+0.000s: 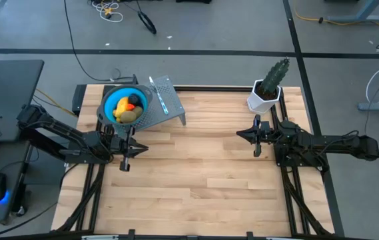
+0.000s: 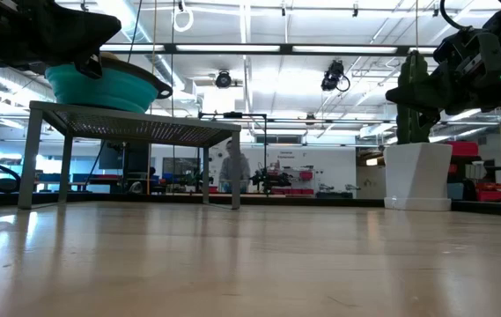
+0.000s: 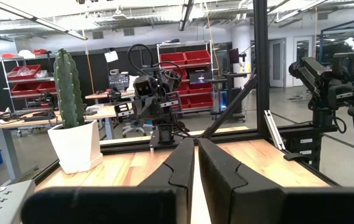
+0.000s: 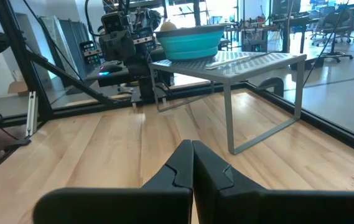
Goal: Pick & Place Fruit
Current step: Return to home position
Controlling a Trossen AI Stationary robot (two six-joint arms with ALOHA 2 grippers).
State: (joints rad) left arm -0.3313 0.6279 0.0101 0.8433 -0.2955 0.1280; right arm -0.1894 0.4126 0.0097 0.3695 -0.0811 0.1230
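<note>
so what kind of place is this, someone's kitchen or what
Most likely a robotics lab or workshop, not a kitchen: racks of red storage bins behind, loose cables on the floor, and the left arm and right arm resting at a framed wooden table.

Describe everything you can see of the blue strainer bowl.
The blue strainer bowl is round, teal-blue and plastic-looking, with a dark rim. It stands upright on the grey perforated metal shelf at the table's back edge, on the left arm's side. Inside lies toy fruit: yellow-orange, olive-green and dark pieces.
</note>
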